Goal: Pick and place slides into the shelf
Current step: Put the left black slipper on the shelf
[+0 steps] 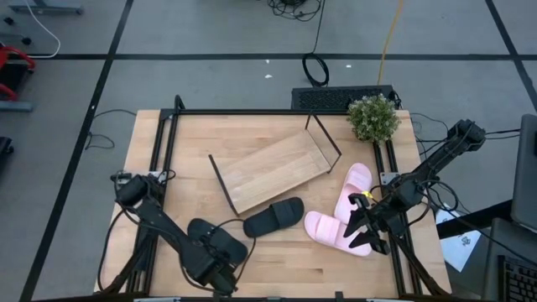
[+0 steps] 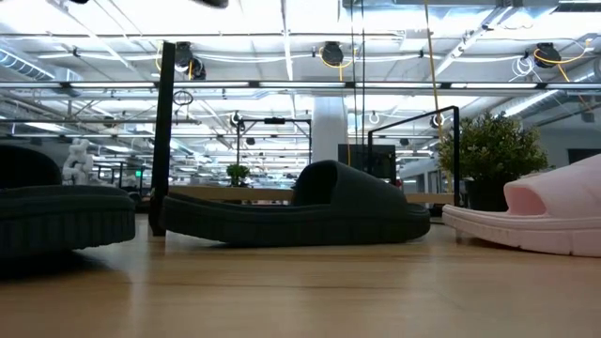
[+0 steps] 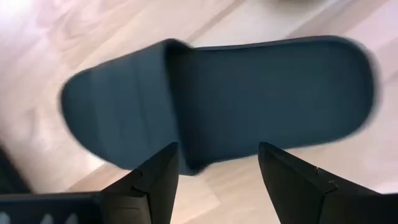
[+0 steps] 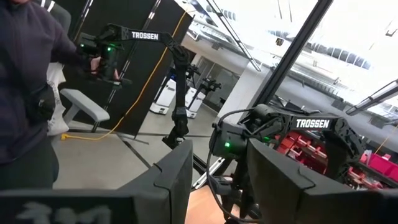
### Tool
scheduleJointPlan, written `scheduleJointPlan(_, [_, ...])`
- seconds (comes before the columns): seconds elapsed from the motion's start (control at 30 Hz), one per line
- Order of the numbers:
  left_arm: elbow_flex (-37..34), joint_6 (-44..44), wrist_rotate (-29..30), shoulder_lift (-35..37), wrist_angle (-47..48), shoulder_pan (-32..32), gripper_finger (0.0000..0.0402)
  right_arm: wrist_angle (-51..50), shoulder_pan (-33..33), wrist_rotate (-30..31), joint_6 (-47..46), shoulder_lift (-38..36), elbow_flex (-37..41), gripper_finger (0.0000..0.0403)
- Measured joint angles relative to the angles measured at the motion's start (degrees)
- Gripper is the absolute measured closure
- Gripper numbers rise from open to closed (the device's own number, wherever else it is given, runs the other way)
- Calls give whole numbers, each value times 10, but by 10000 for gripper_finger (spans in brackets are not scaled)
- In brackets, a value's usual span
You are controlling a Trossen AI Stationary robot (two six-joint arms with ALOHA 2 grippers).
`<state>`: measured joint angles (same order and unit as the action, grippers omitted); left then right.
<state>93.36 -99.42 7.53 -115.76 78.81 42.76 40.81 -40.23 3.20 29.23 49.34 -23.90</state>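
Two black slides lie sole-down on the table. One (image 1: 273,217) sits just near of the shelf (image 1: 273,168), and the other (image 1: 216,236) lies under my left gripper (image 1: 220,256). The left wrist view shows that gripper (image 3: 217,165) open, pointing down at this slide (image 3: 236,93), its fingers over one long edge. Two pink slides (image 1: 353,189) (image 1: 336,231) lie to the right. My right gripper (image 1: 359,228) hovers over the nearer pink one. In its wrist view it (image 4: 221,168) is open and holds nothing. The shelf rests slantwise mid-table.
A small potted plant (image 1: 372,117) stands at the table's far right corner. A black metal frame (image 1: 168,143) runs along the table's left and far edges. In the right wrist view a person (image 4: 28,93) stands beyond the table. Bare wood lies along the near edge (image 1: 294,264).
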Motion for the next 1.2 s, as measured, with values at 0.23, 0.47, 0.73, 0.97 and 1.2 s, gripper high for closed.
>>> scheduleJointPlan(0.23, [0,-3,-14,-11,16,-4,186,-8,0,0,0,0,0,259])
scheduleJointPlan(0.47, [0,-3,-7,-11,21,-10,186,-11,0,0,0,0,0,259])
scheduleJointPlan(0.73, [-15,-1,-2,-11,22,-23,186,-22,0,0,0,0,0,259])
scheduleJointPlan(0.97, [-30,-12,-14,-11,46,-24,186,-26,0,0,0,0,0,259])
scheduleJointPlan(1.2, [-48,-31,-47,-11,47,-24,186,-26,0,0,0,0,0,259])
